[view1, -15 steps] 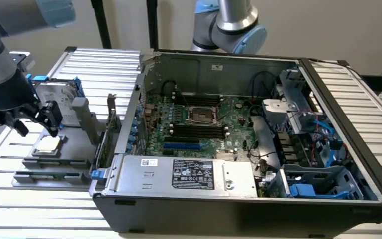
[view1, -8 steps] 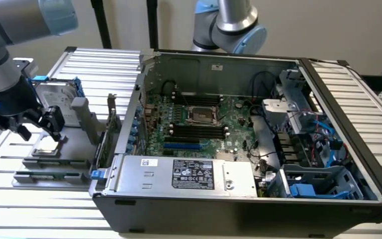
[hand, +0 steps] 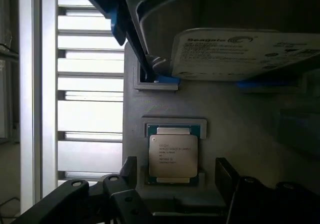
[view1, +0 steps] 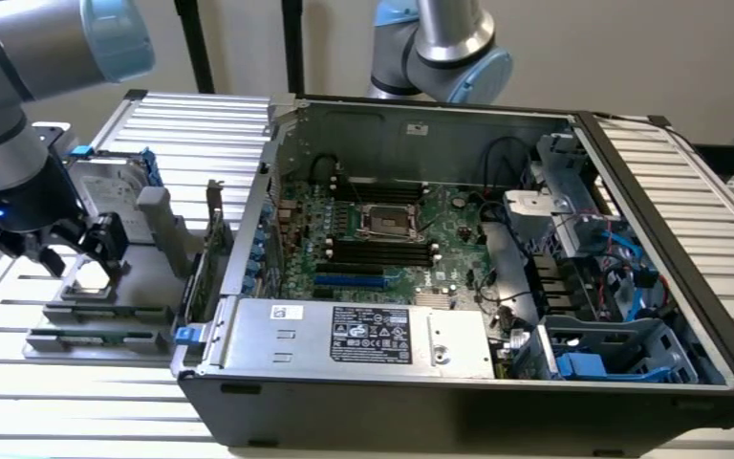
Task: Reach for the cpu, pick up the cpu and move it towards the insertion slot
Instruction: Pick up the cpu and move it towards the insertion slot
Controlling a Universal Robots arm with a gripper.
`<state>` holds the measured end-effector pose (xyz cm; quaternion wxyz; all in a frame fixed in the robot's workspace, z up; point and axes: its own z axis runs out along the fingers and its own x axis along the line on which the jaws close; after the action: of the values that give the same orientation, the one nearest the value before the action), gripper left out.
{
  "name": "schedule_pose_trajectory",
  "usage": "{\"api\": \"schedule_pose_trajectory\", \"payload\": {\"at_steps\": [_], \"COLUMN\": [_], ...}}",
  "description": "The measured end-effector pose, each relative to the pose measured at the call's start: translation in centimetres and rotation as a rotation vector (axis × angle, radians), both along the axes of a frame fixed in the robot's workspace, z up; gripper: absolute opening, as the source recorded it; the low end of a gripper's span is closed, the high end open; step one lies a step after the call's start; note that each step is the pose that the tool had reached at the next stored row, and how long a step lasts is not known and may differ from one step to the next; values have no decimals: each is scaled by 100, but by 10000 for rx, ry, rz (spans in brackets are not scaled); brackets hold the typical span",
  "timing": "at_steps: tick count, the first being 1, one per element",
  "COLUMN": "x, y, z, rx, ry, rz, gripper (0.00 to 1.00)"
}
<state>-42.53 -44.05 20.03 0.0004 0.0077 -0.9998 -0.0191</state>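
Only reached: hovered over the cpu (hand: 172, 155), seated flat in its grey tray (hand: 240, 129) beside the hard drive (hand: 240, 53), with gripper (hand: 176, 171) fingers (hand: 226, 173) spread open either side, untouching. Had not lifted or carried it toward the insertion slot (view1: 386, 222), well apart.

We had a plain off-white wall (view1: 635, 57) behind the bench, evenly lit. Two black vertical poles (view1: 195, 48) stood against it, toward the exterior view's left. The bench itself was a slatted silver aluminium table (view1: 195, 120), ribs running across with dark gaps between. Light glared hard off the front slats (view1: 87, 421). In the wrist view we saw them washed out to near white.
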Motion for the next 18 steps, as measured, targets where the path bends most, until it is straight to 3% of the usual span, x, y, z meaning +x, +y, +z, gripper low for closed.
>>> {"api": "schedule_pose_trajectory", "payload": {"at_steps": [18], "x": [-3], "y": [38], "z": [-111], "rx": [-1], "ry": [1], "rz": [-111], "gripper": [73]}}
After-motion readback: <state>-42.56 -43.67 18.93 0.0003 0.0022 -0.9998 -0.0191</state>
